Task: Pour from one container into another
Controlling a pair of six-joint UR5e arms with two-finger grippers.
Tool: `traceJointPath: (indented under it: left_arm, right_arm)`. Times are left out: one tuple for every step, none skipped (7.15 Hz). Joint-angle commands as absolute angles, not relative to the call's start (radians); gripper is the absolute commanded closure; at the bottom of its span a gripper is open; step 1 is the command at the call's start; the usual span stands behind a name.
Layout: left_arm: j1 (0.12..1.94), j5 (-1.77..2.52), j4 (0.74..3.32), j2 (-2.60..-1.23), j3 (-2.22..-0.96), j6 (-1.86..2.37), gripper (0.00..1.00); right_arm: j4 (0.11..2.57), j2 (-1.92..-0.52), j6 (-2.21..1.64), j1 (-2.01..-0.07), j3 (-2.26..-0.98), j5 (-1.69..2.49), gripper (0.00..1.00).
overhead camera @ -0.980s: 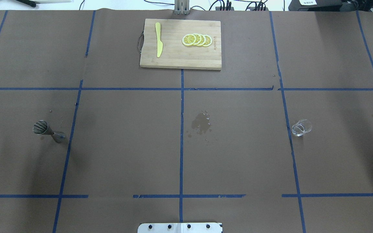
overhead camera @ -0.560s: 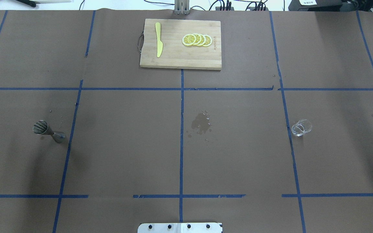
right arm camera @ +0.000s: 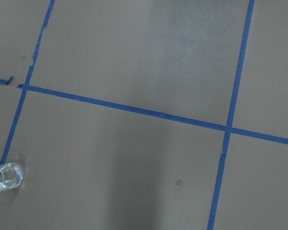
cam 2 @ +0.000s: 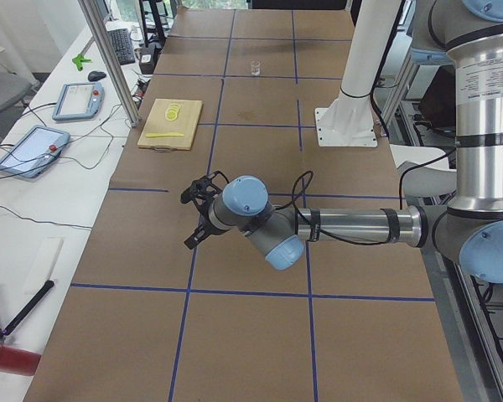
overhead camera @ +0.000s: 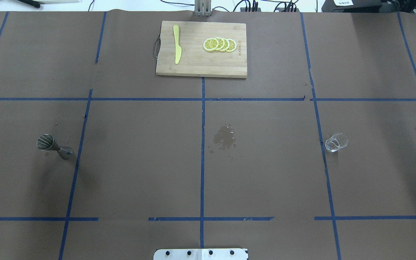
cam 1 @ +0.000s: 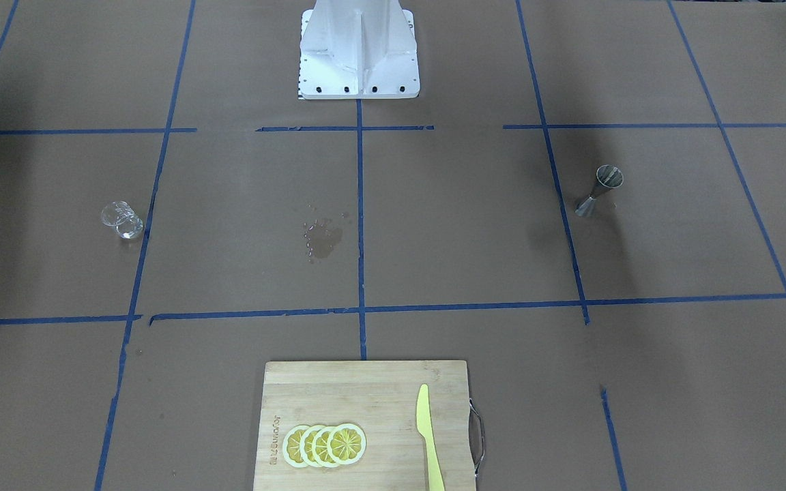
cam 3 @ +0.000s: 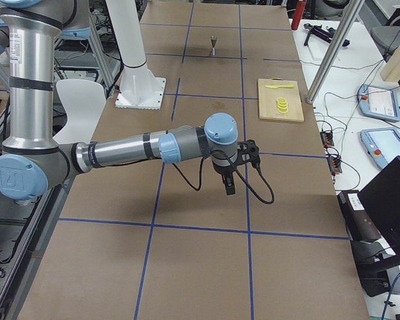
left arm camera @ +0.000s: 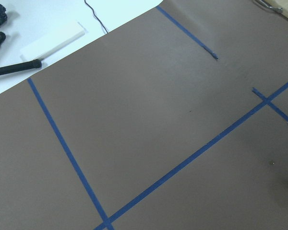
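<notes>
A steel jigger (overhead camera: 51,146) stands upright on the robot's left half of the table, also seen in the front-facing view (cam 1: 601,189). A small clear glass (overhead camera: 335,142) stands on the right half, and the right wrist view catches it at its lower left corner (right arm camera: 4,176). Neither gripper shows in the overhead or front-facing views. The left gripper (cam 2: 190,216) hovers over bare paper near the table's left end, well away from the jigger. The right gripper (cam 3: 231,181) hangs over the right end, away from the glass. Both are open.
A wooden cutting board (overhead camera: 193,65) at the far middle edge carries lemon slices (overhead camera: 219,44) and a yellow knife (overhead camera: 176,45). A wet spill (overhead camera: 224,138) marks the paper at centre. A white post (cam 1: 359,54) stands at the near middle edge.
</notes>
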State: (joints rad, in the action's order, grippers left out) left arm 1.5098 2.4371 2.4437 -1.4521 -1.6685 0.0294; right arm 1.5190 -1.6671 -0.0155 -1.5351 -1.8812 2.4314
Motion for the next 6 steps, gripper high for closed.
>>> traceJointPath:
  left_arm:
    - [1.406, 2.368, 2.704, -1.439, -1.674, 0.355, 0.0]
    - [1.316, 2.28, 2.855, -1.416, -1.674, 0.555, 0.0]
    - [1.224, 2.17, 2.934, -1.41, -1.683, 0.687, 0.0]
    - [1.135, 2.035, 2.95, -1.407, -1.715, 0.757, 0.0]
    - [1.043, 1.882, 2.95, -1.376, -1.756, 0.793, 0.0]
    - [0.949, 1.73, 2.96, -1.355, -1.785, 0.836, 0.0]
  right_arm:
    - [1.52, -1.675, -0.023, -1.539, -1.878, 2.428, 0.0]
    - [1.52, -1.675, -0.023, -1.539, -1.875, 2.427, 0.0]
    - [1.52, -1.677, -0.023, -1.539, -1.871, 2.427, 0.0]
    - [1.52, -1.686, -0.023, -1.539, -1.871, 2.427, 0.0]
    - [1.52, -1.687, -0.023, -1.542, -1.874, 2.427, 0.0]
    - [1.52, -1.695, -0.023, -1.545, -1.878, 2.427, 0.0]
